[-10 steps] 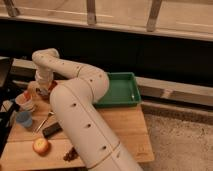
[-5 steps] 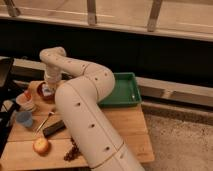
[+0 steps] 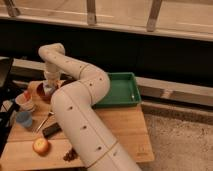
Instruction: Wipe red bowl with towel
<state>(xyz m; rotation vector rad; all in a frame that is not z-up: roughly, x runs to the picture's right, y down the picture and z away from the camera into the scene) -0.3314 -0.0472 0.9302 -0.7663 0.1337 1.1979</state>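
My gripper hangs at the table's back left corner, pointing down into a dark maroon bowl. It is shut, and a pale whitish piece, the towel, shows at its tip inside that bowl. A pale cup with a red thing in it stands just to the left of the maroon bowl, apart from the gripper. My white arm crosses the table from the bottom and hides the middle of it.
A green tray lies at the back right of the wooden table. A blue cup, a utensil, a black object, an orange fruit and a dark cluster sit on the left and front.
The gripper and wrist have shifted slightly right over the maroon bowl. The other objects have not moved.
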